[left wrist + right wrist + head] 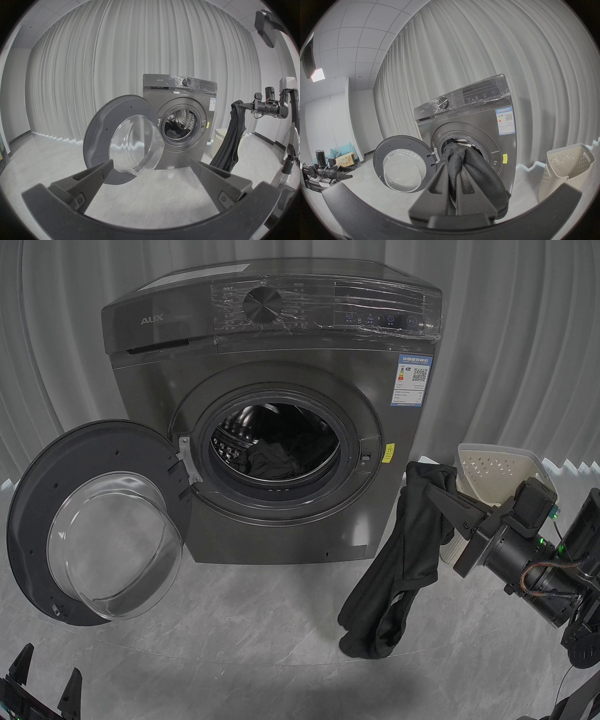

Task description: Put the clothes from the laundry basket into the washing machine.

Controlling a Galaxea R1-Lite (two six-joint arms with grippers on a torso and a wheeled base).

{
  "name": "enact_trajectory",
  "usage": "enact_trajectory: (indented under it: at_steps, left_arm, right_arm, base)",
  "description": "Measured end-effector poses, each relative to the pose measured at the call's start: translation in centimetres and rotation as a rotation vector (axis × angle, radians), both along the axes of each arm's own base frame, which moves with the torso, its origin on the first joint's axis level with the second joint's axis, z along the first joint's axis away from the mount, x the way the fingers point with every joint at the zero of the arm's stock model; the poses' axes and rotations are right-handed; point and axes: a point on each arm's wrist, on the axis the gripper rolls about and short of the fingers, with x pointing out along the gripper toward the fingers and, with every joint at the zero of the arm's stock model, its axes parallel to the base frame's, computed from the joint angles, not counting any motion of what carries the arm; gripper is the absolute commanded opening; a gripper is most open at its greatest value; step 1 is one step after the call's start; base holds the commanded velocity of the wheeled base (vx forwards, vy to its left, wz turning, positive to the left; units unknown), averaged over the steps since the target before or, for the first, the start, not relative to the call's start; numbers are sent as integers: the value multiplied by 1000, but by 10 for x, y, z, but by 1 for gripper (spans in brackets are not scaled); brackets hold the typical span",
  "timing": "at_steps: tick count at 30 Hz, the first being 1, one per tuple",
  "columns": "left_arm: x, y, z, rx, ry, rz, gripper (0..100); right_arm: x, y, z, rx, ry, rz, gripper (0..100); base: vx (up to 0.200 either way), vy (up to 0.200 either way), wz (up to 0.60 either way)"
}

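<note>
Reads satin grey metal on washing machine (pixel 281 543), glossy clear dome on door (pixel 115 546), matt black cloth garment (pixel 412 540), perforated plastic laundry basket (pixel 500 472).

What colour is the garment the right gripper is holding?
Plain black garment, clearest in the head view.

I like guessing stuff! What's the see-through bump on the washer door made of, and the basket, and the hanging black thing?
Door window: looks like clear glass or hard plastic, glossy; the floor shows through it.
Basket: probably cream plastic, matte, with moulded rows of small holes.
Garment: soft black fabric, dull; it hangs limp in folds.
</note>
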Motion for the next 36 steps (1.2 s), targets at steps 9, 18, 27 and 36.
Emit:
enact_trajectory:
  at_steps: [9,18,27,36]
  left_arm:
    - [0,0,0,12,-1,0,100]
    - [0,0,0,7,0,-1,100]
    - [0,0,0,11,0,4,100]
    - [0,0,0,13,0,5,100]
  right_arm:
    - [0,0,0,-1,1,1,0]
    - [0,0,0,-1,1,-1,0]
    - [1,0,0,-1,2,-2,0]
    - [0,0,-1,-2,2,-1,0]
  base:
    - [0,0,0]
    - [0,0,0]
    - [0,-67,0]
    - [0,0,0]
